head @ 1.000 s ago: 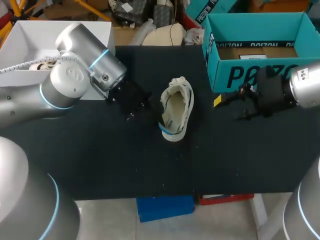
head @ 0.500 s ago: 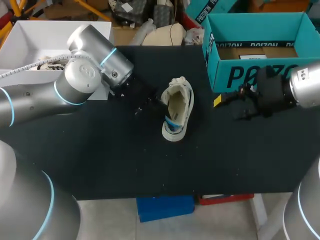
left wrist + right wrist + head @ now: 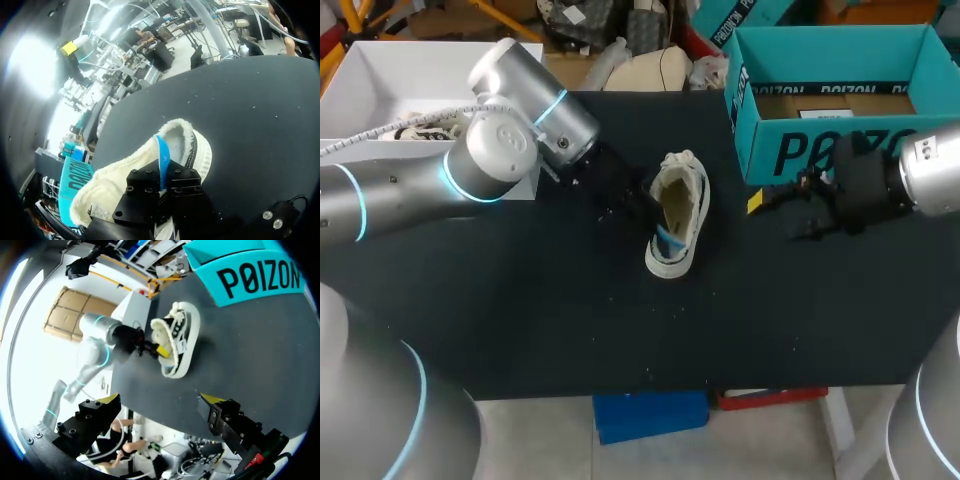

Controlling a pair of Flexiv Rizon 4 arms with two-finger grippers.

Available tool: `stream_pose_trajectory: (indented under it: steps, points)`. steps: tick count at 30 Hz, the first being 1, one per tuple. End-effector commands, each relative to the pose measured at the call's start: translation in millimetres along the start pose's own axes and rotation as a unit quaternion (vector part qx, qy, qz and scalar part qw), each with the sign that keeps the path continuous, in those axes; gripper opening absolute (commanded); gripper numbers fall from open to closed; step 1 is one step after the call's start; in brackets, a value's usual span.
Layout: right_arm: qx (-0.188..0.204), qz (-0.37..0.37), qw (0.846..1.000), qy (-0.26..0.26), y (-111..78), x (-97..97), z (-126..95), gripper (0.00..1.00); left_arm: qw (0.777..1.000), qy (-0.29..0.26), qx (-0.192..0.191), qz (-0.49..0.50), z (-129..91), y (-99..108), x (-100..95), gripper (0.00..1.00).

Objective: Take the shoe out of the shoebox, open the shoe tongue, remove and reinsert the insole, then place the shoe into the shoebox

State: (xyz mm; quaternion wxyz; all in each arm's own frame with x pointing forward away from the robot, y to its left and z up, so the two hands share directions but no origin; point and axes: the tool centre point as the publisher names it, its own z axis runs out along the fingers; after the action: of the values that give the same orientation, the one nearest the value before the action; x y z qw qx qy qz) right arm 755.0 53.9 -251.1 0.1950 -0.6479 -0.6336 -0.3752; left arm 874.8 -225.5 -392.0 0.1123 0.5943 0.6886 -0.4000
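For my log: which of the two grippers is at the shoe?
The left gripper, reaching into the shoe; the right gripper hangs open beside the teal shoebox.

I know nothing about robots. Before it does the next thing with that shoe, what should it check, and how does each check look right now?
1. Shoe out of the shoebox and on the table: ok.
2. Left gripper at the shoe's opening, shut on a blue strip: ok.
3. That blue strip is the insole: cannot tell.
4. Shoe standing flat on its sole: ok.
5. Right gripper open and well apart from the shoe: ok.
6. Shoebox open on top for the return: ok.
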Motion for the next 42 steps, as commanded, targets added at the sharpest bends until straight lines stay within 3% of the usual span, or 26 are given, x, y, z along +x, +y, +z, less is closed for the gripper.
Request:
stream_pose_trajectory:
  steps: [1,10,18,20,21,23,31,37,38,39,41,42]
  points:
    - [0.001,0.000,1.000,-0.001,0.5,0.5,0,1.00,0.999,0.039,-0.006,0.017,-3,-1,-4.6,0.00]
    - [0.001,0.000,1.000,-0.001,0.5,0.5,0,1.00,0.992,0.115,-0.011,0.055,-1,2,4.9,0.00]
    - [0.001,0.000,1.000,-0.001,0.5,0.5,0,1.00,0.990,0.123,-0.001,0.067,19,-1,6.5,0.00]
    - [0.001,0.000,1.000,-0.001,0.5,0.5,0,1.00,0.989,0.127,0.002,0.071,23,-3,6.8,0.31]
    - [0.001,0.000,1.000,-0.001,0.5,0.5,0,1.00,0.989,0.129,0.004,0.074,23,-4,6.8,0.42]
    - [0.001,0.000,1.000,-0.001,0.5,0.5,0,1.00,0.989,0.130,0.005,0.076,22,-6,6.0,1.00]
    - [0.001,0.000,1.000,-0.001,0.5,0.5,0,1.00,0.991,0.113,-0.033,0.071,-17,-9,-15.3,1.00]
    - [0.001,0.000,1.000,-0.001,0.5,0.5,0,1.00,0.996,0.055,-0.054,0.038,-37,-19,-42.2,1.00]
    - [0.001,0.000,1.000,-0.001,0.5,0.5,0,1.00,0.997,0.033,-0.064,0.017,-38,-22,-46.8,0.81]
    - [0.001,0.000,1.000,-0.001,0.5,0.5,0,1.00,0.995,0.042,-0.079,0.034,-40,-22,-50.6,0.47]
    - [0.001,0.000,1.000,-0.001,0.5,0.5,0,1.00,0.993,0.052,-0.098,0.033,-44,-23,-53.5,0.00]
    - [0.001,0.000,1.000,-0.001,0.5,0.5,0,1.00,0.991,0.067,-0.110,0.039,-44,-25,-53.4,0.00]
